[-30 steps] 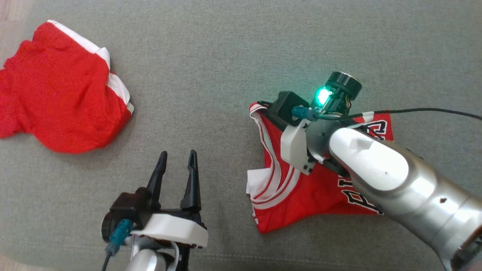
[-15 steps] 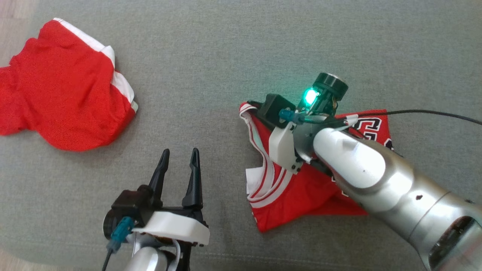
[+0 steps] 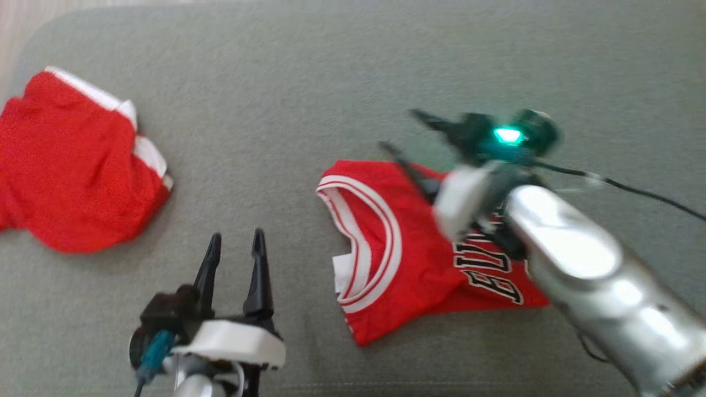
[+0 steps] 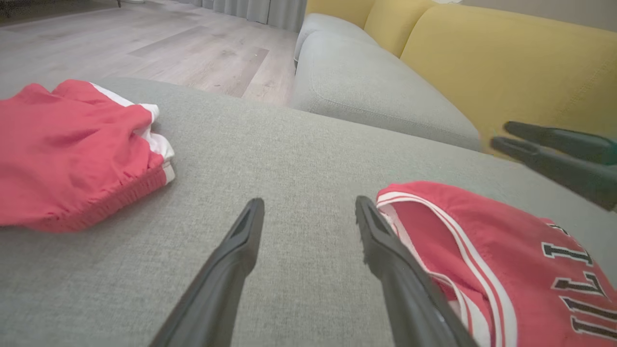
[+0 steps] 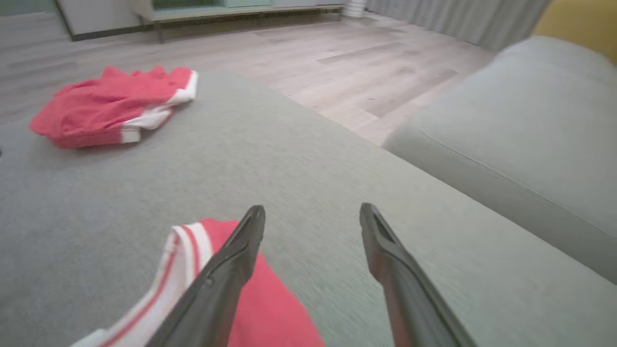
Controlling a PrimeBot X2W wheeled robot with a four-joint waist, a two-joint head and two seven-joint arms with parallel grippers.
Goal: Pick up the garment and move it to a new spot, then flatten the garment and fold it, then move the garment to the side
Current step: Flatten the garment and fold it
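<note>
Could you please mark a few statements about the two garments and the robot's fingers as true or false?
1. The right fingers stand apart with nothing between them. True.
2. The jersey hangs in the air. False: it lies on the grey cushion.
3. The shorts lie on top of the jersey. False: they lie apart from it, toward the robot's left.
4. The left fingers are open and empty. True.
5. The jersey bears black lettering. True.

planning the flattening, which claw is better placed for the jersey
Right, probably: the right claw hangs open at the far edge of the jersey; the left claw is open over cushion beside it.
</note>
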